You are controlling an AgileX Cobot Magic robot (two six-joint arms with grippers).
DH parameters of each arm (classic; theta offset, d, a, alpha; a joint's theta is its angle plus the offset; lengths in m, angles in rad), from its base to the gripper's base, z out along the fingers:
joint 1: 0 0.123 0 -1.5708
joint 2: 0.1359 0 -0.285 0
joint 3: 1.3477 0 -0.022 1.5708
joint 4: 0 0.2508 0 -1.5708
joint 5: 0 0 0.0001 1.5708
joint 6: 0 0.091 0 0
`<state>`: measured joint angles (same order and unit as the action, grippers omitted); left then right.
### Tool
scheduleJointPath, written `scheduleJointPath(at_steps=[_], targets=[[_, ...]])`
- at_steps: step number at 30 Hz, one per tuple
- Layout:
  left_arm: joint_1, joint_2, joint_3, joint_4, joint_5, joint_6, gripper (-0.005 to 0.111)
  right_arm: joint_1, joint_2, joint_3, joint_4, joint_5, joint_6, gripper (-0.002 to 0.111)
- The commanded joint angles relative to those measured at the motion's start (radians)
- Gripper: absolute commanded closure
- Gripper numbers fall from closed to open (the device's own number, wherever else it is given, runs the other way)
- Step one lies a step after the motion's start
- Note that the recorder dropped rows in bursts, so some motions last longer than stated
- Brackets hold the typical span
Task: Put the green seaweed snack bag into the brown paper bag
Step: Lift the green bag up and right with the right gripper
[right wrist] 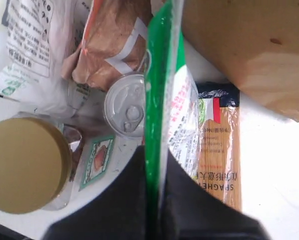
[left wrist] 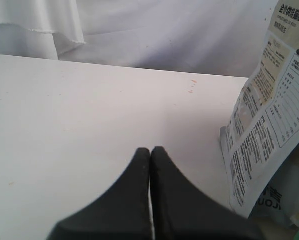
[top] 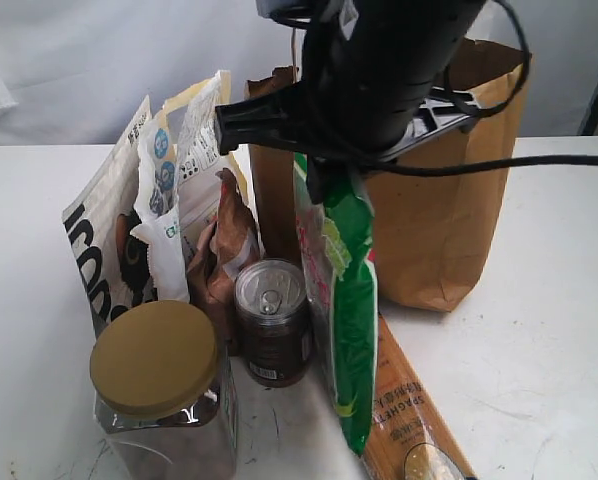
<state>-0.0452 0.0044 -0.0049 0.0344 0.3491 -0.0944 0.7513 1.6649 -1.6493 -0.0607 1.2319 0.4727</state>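
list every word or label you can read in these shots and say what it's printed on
"SPAGHETTI", upside down, on the orange pasta packet.
"ICO", big black letters with the rest cut off, on the white bag.
Print on the green snack bag, the white pouch and the can: too small or blurred to read.

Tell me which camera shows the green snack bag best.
The exterior view: the green snack bag hangs there nearly full length, near the paper bag. The right wrist view shows mostly its edge, pinched in the right tool. The left wrist view does not show it clearly.
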Motion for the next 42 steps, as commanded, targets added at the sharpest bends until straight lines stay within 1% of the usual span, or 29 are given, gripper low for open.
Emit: scheduleJointPath(at_steps=[1, 6, 10, 14, 18, 25, 30, 37, 42], targets=[[-0.005, -0.004, 0.005, 0.002, -0.009, -0.001, 0.107, -0.007, -0.116, 0.069, 0.027, -0.011, -0.088, 0.108], [-0.005, -0.004, 0.005, 0.002, -0.009, -0.001, 0.107, -0.045, -0.225, 0.166, 0.046, -0.011, -0.197, 0.108], [-0.005, -0.004, 0.005, 0.002, -0.009, -0.001, 0.107, -0.055, -0.325, 0.24, 0.077, -0.011, -0.268, 0.108], [-0.005, -0.004, 0.005, 0.002, -0.009, -0.001, 0.107, -0.056, -0.401, 0.287, 0.075, -0.049, -0.294, 0.108], [-0.005, -0.004, 0.005, 0.002, -0.009, -0.001, 0.107, -0.086, -0.473, 0.307, 0.054, -0.015, -0.294, 0.108], [-0.005, -0.004, 0.005, 0.002, -0.009, -0.001, 0.107, -0.16, -0.55, 0.307, -0.025, -0.011, -0.278, 0.108], [-0.005, -0.004, 0.005, 0.002, -0.009, -0.001, 0.107, -0.205, -0.583, 0.294, -0.12, -0.011, -0.256, 0.108], [-0.005, -0.004, 0.005, 0.002, -0.009, -0.001, 0.107, -0.216, -0.595, 0.165, -0.158, -0.011, -0.256, 0.108], [-0.005, -0.004, 0.005, 0.002, -0.009, -0.001, 0.107, -0.216, -0.588, 0.071, -0.232, -0.011, -0.259, 0.108]])
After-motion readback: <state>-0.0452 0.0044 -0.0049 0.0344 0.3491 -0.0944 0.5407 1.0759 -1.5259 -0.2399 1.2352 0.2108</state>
